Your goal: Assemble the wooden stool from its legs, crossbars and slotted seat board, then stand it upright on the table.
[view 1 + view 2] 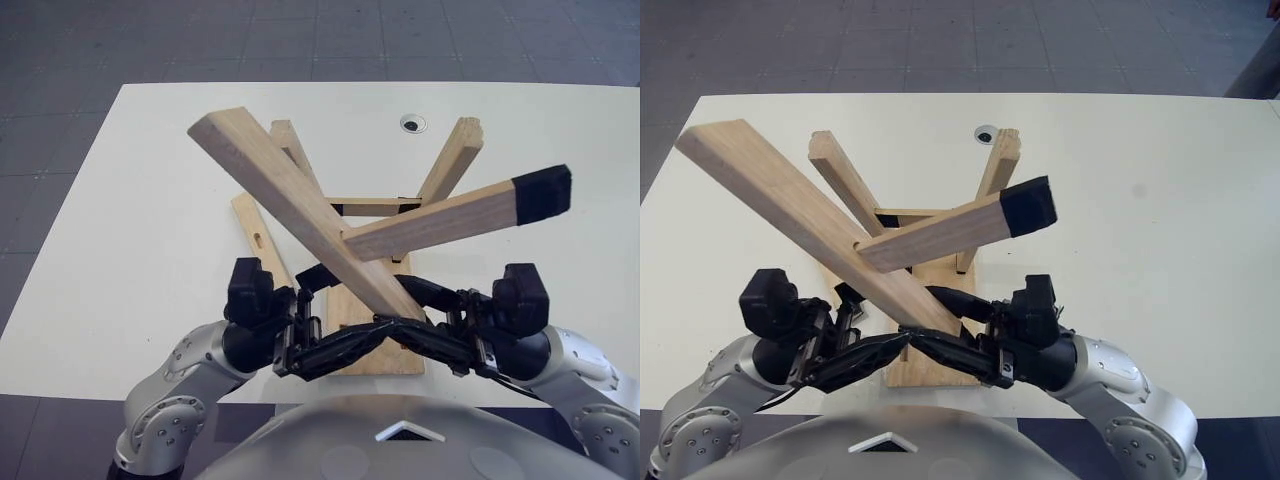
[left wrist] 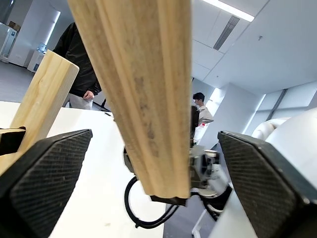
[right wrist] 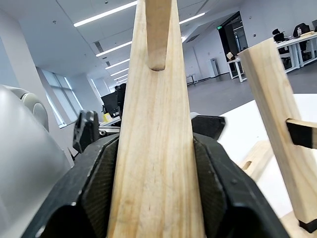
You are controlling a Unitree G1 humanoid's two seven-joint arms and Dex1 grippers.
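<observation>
clamping the lower end of a long wooden leg [image 1: 300,205], the right gripper [image 3: 154,191] holds it slanting up to the left over the table [image 1: 150,200]. the left gripper [image 2: 156,183] has its pads [image 2: 44,183] spread apart either side of that leg. a black-tipped bar [image 1: 450,215] juts rightward from the leg. beneath, the seat board [image 1: 925,372] lies flat, bearing two more legs [image 1: 452,155].
</observation>
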